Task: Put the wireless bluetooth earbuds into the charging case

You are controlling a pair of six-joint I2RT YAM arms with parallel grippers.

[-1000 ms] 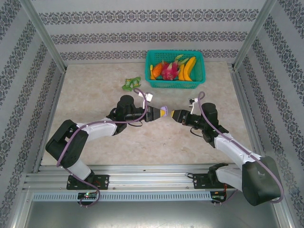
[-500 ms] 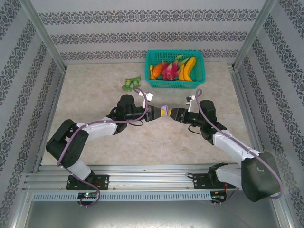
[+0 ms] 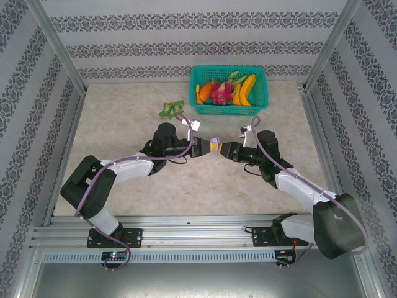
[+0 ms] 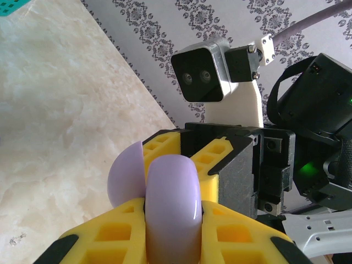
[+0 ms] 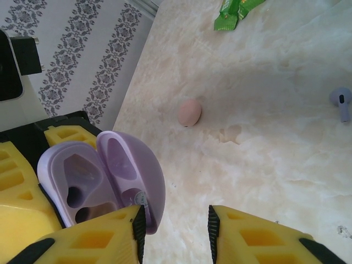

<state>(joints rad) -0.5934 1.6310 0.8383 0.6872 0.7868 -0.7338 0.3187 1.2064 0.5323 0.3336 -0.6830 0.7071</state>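
Note:
My left gripper (image 3: 208, 147) is shut on the lilac charging case (image 4: 170, 203), holding it above the middle of the table with its lid (image 4: 125, 173) swung open. In the right wrist view the open case (image 5: 82, 176) shows its hollow wells. My right gripper (image 5: 173, 225) is open, its left finger (image 5: 93, 242) up against the lid's edge and nothing between the jaws. From above, the right gripper (image 3: 226, 149) meets the case (image 3: 214, 144) nose to nose. A pale pink egg-shaped thing and a lilac earbud (image 5: 341, 99) lie on the table below.
Two green snack packets lie at the back of the marble table (image 3: 124, 130). Behind them to the right stands a teal basket (image 3: 260, 93) of toy fruit. Metal frame rails and patterned walls close in the sides.
The right gripper has slid left across the gap until its fingers reach the case held by the left gripper. The left arm has stayed put.

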